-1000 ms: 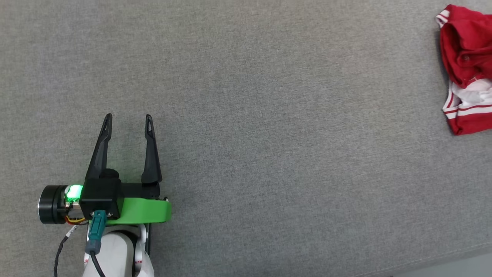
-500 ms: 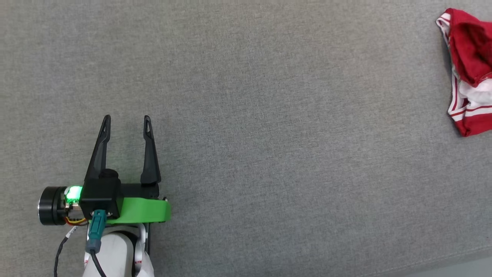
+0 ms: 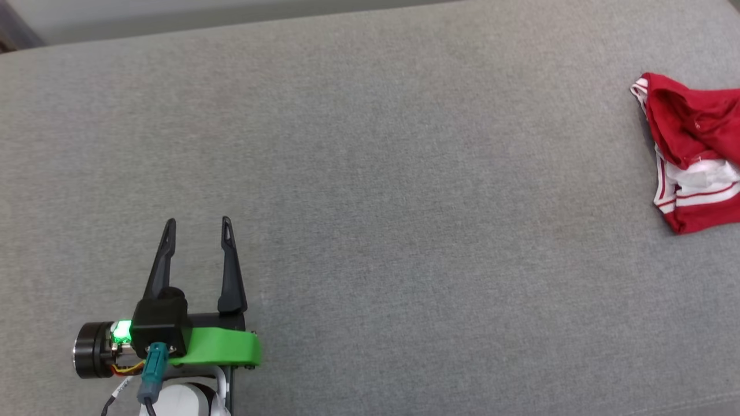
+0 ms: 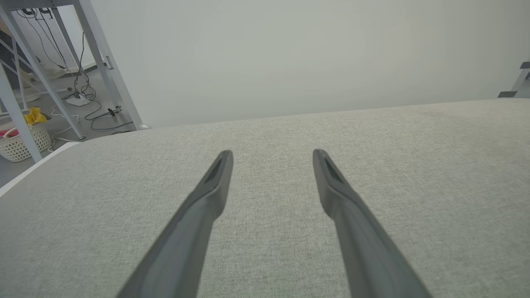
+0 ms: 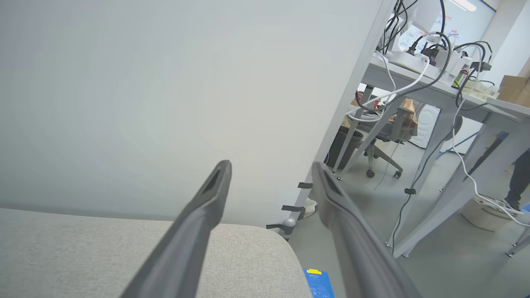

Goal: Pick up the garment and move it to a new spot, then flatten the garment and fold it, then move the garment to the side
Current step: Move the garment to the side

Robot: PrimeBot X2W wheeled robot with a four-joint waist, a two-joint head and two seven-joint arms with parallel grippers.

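The right gripper (image 5: 270, 164) now holds its two fingers spread with nothing between them, pointing past a corner of the grey cushion (image 5: 124, 256). The left gripper (image 3: 198, 221), at 7 o'clock in the head view, is equally released and empty. The garment (image 3: 688, 115), bunched differently a second ago, lies in a slack, crumpled heap at 3 o'clock. It seems just dropped, so flattening and folding remain. Count: one garment, two grippers, four fingers.
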